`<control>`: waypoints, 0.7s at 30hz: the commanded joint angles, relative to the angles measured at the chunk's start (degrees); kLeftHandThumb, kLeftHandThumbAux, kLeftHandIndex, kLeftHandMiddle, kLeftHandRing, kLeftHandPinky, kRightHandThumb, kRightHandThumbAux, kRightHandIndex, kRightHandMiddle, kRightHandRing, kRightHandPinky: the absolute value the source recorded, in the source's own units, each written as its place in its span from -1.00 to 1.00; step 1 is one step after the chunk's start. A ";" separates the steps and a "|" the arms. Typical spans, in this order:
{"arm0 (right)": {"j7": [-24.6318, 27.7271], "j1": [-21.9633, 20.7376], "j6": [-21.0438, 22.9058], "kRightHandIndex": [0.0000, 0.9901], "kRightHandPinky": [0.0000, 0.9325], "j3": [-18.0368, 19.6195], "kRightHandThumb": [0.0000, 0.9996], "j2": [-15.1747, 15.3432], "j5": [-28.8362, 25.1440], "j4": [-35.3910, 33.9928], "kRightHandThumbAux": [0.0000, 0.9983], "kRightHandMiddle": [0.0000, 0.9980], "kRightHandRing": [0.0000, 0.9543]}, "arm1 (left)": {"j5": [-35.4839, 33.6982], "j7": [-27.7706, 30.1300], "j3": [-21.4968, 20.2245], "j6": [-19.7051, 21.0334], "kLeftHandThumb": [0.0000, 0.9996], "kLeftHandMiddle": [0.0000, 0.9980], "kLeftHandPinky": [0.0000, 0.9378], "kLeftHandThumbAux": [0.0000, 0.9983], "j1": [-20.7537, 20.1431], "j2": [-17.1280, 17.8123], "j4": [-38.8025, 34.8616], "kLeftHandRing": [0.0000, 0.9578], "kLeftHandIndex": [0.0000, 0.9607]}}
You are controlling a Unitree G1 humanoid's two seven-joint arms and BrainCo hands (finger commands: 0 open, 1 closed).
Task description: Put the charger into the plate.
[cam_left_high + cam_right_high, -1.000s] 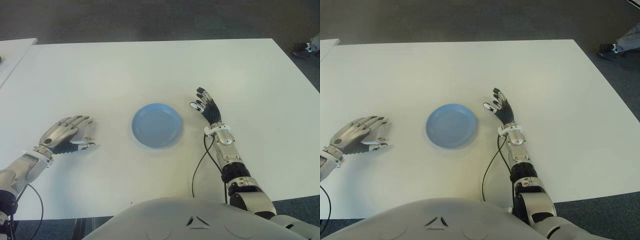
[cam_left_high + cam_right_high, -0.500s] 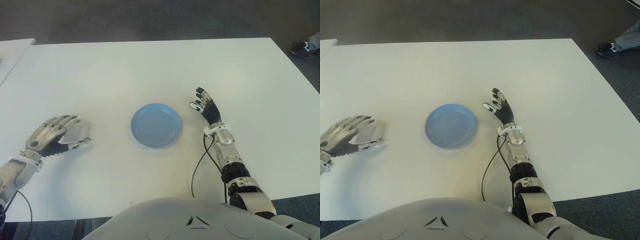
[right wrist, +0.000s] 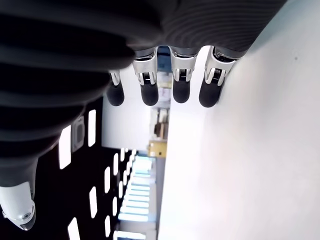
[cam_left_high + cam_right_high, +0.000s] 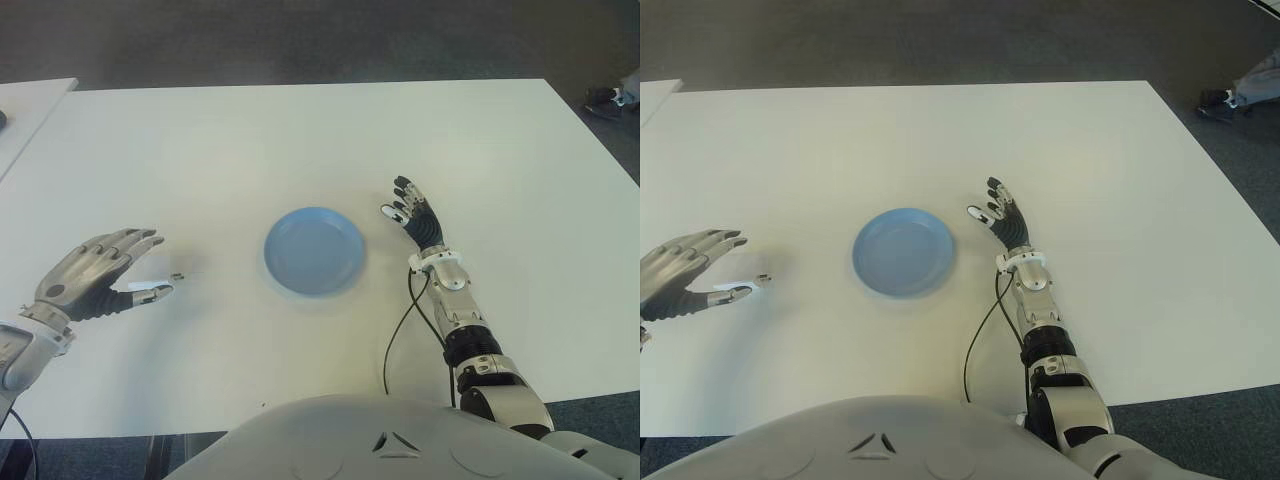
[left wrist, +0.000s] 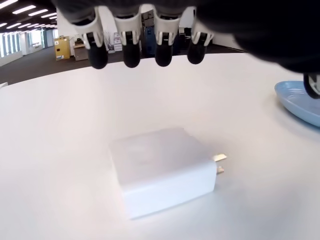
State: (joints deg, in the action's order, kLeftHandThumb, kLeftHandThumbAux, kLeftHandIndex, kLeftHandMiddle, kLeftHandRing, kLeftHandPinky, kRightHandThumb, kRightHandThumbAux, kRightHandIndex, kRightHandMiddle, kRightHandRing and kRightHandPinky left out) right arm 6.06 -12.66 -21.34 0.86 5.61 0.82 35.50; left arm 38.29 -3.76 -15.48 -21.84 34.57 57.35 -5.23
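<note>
While the left hand (image 4: 95, 275) hovers with fingers (image 5: 131, 54) spread and empty, the white charger (image 5: 162, 170) lies flat on the bench (image 4: 300, 140) beneath it, well left of the blue plate (image 4: 314, 250). Risk: smooth, low block, fingers could skid it away. Right hand (image 4: 412, 214) sits beside the plate, fingers extended.

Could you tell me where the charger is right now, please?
The charger lies flat on the white table, on the robot's left, just beyond the open left hand and left of the blue plate.
</note>
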 commanded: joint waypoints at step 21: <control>-0.86 1.54 1.38 -1.00 -0.83 -0.77 -0.89 0.11 1.25 0.42 0.11 -0.97 -0.94 | 2.18 7.17 -2.94 1.54 -0.36 -1.00 -1.00 -0.84 1.80 -4.75 -6.47 -1.00 -1.00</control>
State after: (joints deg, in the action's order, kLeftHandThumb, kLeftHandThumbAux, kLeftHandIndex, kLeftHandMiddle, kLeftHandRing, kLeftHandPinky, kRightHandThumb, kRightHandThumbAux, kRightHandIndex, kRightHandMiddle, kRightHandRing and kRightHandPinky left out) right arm 5.40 -12.55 -21.38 0.50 5.63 1.30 35.19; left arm 39.69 1.98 -18.08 -19.83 36.11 52.95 -11.40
